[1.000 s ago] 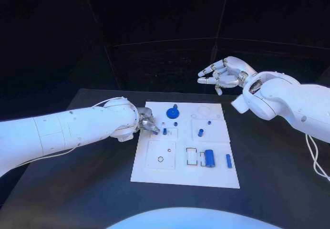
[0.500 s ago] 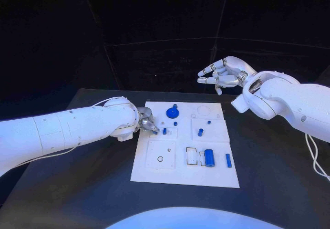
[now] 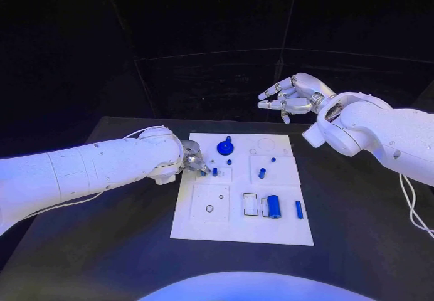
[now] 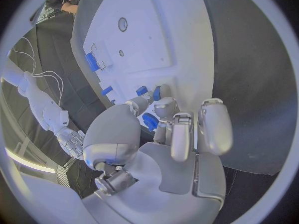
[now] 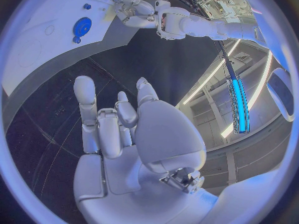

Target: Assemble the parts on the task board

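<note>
While the left hand [image 3: 192, 160] sits low at the left edge of the task board [image 3: 243, 232], its fingers [image 4: 163, 108] are bunched together around a small blue part [image 4: 150, 121]; the left wrist view shows that piece pinched between the fingertips, above the white board. Just beyond those fingertips stand two more small blue pegs [image 3: 229, 162], and a little farther lies the round blue disc [image 3: 225, 148]. Toward the near side of the board, well apart from the fingers, a blue cylinder [image 3: 274, 206] and a thin blue pin [image 3: 299, 209] lie side by side beside a rectangular recess.

Raised above the far right corner of the board, the right hand [image 3: 290, 97] touches nothing. Its fingers [image 5: 85, 100] are spread and loosely curved, with nothing between them.

Compared with a second ago, very little differs: the left hand keeps the same pinch at the same spot above the board edge, the right hand remains lifted with fingers apart, and the parts on the board lie as they did.
</note>
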Controlling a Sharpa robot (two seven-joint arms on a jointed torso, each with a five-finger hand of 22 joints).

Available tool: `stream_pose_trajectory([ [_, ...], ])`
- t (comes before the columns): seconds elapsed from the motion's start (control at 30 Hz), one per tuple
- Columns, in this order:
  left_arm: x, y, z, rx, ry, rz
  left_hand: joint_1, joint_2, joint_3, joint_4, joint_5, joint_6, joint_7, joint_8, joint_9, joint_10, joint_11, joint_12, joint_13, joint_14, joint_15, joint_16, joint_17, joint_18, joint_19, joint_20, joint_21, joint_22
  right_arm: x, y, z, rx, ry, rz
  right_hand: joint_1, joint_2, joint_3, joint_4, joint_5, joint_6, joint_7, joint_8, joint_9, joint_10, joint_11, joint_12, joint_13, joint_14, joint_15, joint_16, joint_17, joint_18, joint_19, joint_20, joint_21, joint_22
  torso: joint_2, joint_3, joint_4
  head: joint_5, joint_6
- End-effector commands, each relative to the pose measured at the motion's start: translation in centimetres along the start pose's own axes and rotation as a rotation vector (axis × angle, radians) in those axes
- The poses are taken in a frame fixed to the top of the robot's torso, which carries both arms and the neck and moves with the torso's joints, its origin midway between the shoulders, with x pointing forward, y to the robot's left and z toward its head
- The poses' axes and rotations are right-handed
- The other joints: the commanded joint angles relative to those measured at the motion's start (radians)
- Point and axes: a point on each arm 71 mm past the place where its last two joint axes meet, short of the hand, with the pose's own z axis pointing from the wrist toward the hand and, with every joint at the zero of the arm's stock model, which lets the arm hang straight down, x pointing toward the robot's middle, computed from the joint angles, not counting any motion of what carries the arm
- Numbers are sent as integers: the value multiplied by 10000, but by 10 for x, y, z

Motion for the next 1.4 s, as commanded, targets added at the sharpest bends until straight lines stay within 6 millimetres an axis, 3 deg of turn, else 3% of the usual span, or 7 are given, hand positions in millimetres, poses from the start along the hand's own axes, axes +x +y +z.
stream_pose_trajectory([
  [0.03, 7, 0, 2, -80, 473, 121, -110, -7, -112, -15, 38, 81, -3, -30, -81, 72, -10, 44, 18, 1021, -68, 31, 2635, 20, 42, -86, 25, 27, -1, 1, 0, -72, 6, -10, -8, 94, -57, -8, 44, 10, -69, 51, -7, -42, -12, -54, 5, 477, -35, -57, 63, 66, -27, 7, -48, -11, 1, 6, 9, -9, -17],
  [0.4, 4, 3, 3, -205, 321, 17, -246, -73, -535, 131, 37, 161, -13, -45, -132, 85, -22, 67, 28, 1021, -84, 31, 2635, 19, 46, -109, 19, 35, -1, 2, 0, -86, -8, -10, -27, 90, -81, 11, 24, 9, -68, 52, -8, -55, -11, -66, -14, 475, -35, -65, 51, 68, -34, 7, -58, -30, -6, -5, 25, -11, -2],
  [0.7, -1, 8, 1, -196, -222, -360, -889, -642, -2017, 691, 33, 273, -16, -73, -271, 29, -18, -12, -117, 1021, -80, 31, 2635, 14, 54, -107, 7, 53, -1, 2, 0, -159, 8, -11, -112, 7, -241, 82, -107, -8, -68, 58, -11, -74, -7, -80, -45, 467, -32, -93, 16, 72, -46, 8, -87, -70, 1, -14, 13, -21, 12],
  [0.97, -5, 11, -2, 10, -568, -804, -851, -679, -3090, 1079, 38, 286, -49, -74, -430, 2, -45, -46, -195, 1021, -109, 31, 2635, 18, 59, -134, -20, 51, -1, 2, 0, -166, 5, -13, -124, 5, -262, 95, -133, -12, -67, 58, -11, -106, -5, -110, -90, 452, -32, -133, -53, 85, -79, 9, -127, -146, 1, -8, 19, -34, 29],
  [1.3, -15, 10, -8, 1232, -996, -2872, -187, -573, -4245, 1378, 46, -197, 121, -96, -599, -719, 91, -786, -1209, 1021, -2, 31, 2635, 148, -175, -68, -585, -595, -3, 0, -1, -139, -48, -31, -159, 23, -311, 142, -174, -21, -65, 61, -12, -175, -3, -174, -180, 418, -29, -217, -186, 110, -157, 11, -220, -308, -27, -2, 27, -41, 107],
  [1.4, -20, 6, -11, 2181, -1277, -3443, 72, -480, -4568, 1468, 43, -528, 245, -139, -661, -1457, 221, -1583, -2235, 955, 87, -108, 2408, 288, -449, 12, -1219, -1337, -4, -1, -2, -127, -58, -35, -159, 23, -311, 142, -174, -21, -65, 61, -12, -175, -3, -174, -180, 418, -29, -217, -186, 110, -157, 11, -220, -308, -35, -5, 12, -43, 113],
])
